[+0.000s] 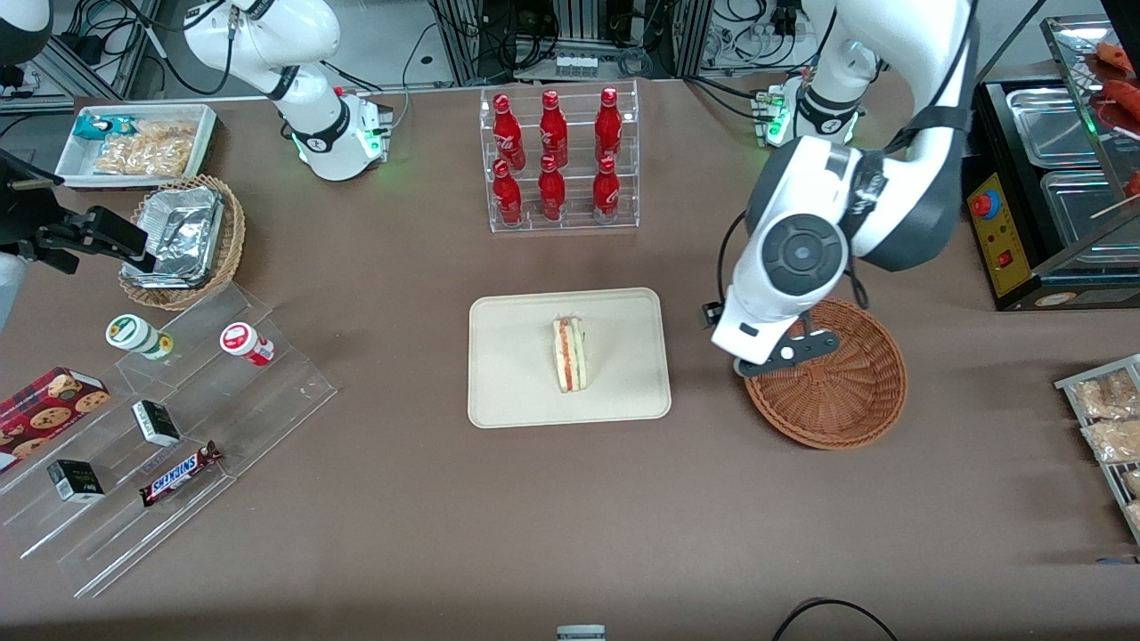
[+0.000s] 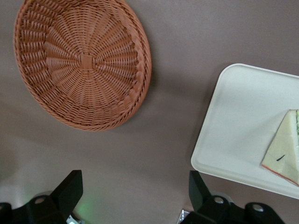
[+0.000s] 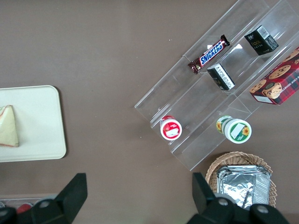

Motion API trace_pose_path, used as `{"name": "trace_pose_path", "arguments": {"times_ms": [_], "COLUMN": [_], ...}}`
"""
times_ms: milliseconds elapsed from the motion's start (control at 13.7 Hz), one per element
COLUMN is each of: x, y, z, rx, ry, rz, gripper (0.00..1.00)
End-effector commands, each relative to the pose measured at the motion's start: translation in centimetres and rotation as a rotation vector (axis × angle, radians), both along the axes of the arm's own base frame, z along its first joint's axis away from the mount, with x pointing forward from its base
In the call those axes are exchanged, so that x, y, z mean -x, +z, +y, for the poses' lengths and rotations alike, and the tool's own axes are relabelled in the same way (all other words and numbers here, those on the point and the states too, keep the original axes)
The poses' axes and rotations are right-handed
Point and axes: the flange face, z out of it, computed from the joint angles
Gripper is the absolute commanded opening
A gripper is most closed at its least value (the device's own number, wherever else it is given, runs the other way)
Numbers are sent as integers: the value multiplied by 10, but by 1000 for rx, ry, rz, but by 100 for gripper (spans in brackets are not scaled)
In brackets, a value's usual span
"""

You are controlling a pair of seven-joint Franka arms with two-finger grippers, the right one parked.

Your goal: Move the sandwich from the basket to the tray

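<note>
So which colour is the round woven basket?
Reddish-brown; the basket shows best in the left wrist view, with the open hand above the table.

You get bright, even overhead light in all 3 views, and shadows stay short and soft. The tray [image 1: 499, 401] casts only a thin dark line along its rim. The basket [image 2: 81, 60] leaves a faint smudge on the brown table top. The gripper [image 2: 134, 183], hanging above the basket's rim nearest the tray with its fingers [image 2: 70, 186] wide apart, shows as a near-black, slightly soft silhouette with a green glow beside it. The foil containers [image 1: 178, 233] glare white, and the red bottles [image 1: 554, 160] carry small highlights.
</note>
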Motion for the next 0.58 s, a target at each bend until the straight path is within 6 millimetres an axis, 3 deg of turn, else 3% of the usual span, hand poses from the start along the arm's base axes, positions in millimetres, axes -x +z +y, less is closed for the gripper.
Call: {"name": "trace_pose_path", "arguments": {"times_ms": [0, 73, 511], "x": [6, 10, 19], "y": [25, 32, 82], "z": [49, 52, 116], "rx": [35, 50, 122], "ry": [-7, -43, -118], "rz": [10, 22, 55], "gripper": [100, 100, 100]}}
